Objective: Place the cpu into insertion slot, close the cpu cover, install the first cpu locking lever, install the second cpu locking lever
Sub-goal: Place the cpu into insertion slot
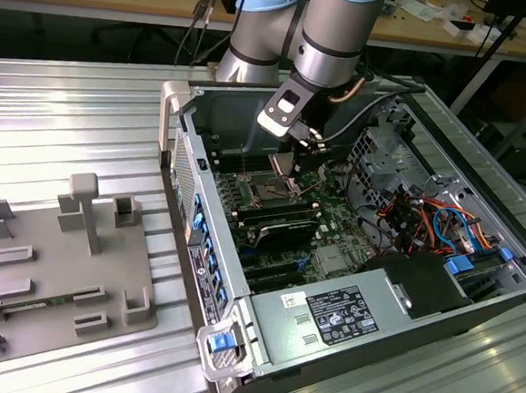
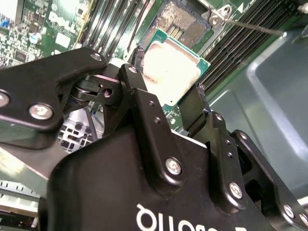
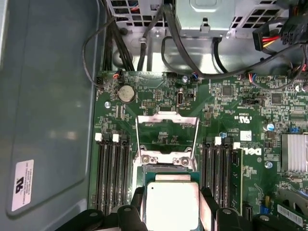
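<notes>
My gripper (image 2: 168, 72) is shut on the cpu (image 2: 174, 65), with a black finger (image 2: 144, 108) on each of two opposite edges. The chip's silver top face and green board edge also show in the first wrist view (image 3: 172, 199). It hangs a little above the motherboard, apart from it. The insertion slot (image 2: 179, 21), a dark pin grid ringed by silver metal, lies just beyond the chip. The cpu cover (image 3: 167, 124) stands swung up and open on its hinge. In the exterior view my gripper (image 1: 306, 141) hovers inside the open case over the insertion slot (image 1: 270, 194).
Long black memory slots (image 3: 111, 173) flank the socket on both sides. A drive cage with cables (image 1: 426, 214) and a power supply (image 1: 345, 312) fill the exterior view's right. The case wall (image 1: 188, 168) rises close by. A grey fixture plate (image 1: 53, 262) lies outside the case.
</notes>
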Motion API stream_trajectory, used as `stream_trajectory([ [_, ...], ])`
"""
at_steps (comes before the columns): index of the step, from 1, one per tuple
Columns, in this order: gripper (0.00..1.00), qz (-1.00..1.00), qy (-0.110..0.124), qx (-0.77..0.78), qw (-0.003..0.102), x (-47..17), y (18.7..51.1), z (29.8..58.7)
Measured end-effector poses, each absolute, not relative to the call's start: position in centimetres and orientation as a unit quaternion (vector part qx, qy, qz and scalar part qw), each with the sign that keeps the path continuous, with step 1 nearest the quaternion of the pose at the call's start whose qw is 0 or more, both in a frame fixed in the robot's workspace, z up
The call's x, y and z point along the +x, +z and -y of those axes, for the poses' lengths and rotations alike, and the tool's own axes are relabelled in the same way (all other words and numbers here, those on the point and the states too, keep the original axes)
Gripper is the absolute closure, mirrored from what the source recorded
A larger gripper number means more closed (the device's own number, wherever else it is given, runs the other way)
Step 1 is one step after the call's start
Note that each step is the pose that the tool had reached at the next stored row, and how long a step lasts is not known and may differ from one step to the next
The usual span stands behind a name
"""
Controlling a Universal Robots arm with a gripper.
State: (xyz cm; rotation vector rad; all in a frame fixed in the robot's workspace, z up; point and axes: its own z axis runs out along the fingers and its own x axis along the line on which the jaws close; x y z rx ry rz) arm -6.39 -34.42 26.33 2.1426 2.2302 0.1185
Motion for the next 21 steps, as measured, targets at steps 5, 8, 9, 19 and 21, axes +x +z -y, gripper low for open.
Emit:
stream_trajectory([
  [5,0.46,-0.720,0.035,0.693,0.020,-6.77,25.57,34.40],
  [8,0.46,-0.720,0.033,0.693,0.018,-6.88,25.28,34.39],
  [9,0.46,-0.720,0.032,0.693,0.017,-6.90,25.24,34.39],
  [19,0.46,-0.720,0.032,0.693,0.017,-6.90,25.21,34.39],
  [21,0.46,-0.720,0.032,0.693,0.018,-6.90,25.21,34.39],
])
